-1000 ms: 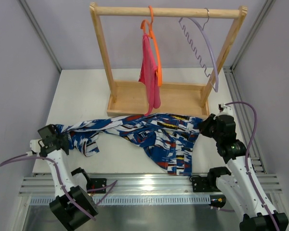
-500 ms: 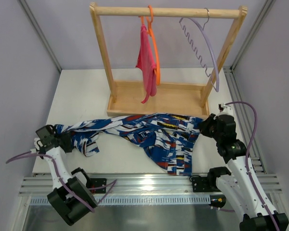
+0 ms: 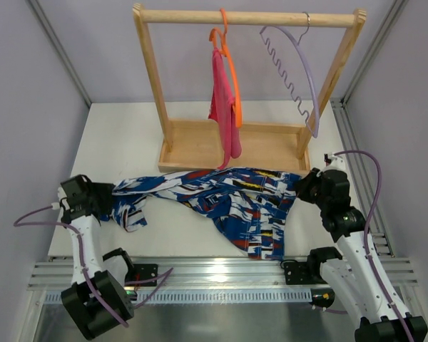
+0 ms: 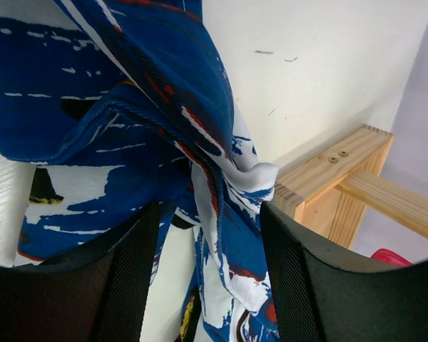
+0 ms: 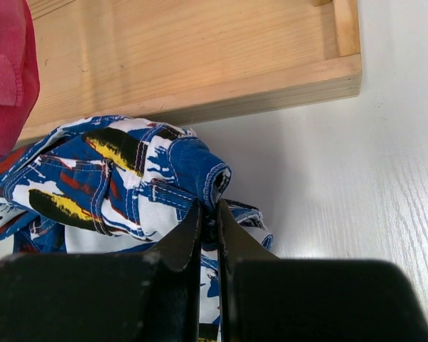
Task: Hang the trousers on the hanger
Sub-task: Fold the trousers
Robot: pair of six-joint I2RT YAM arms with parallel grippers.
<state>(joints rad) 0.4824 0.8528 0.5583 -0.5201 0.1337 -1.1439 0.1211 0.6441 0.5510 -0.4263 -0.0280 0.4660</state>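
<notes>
Left end effector (image 4: 208,214) has shifted rightward along the trousers (image 3: 228,199).

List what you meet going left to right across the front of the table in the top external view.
left gripper → trousers → right gripper
</notes>
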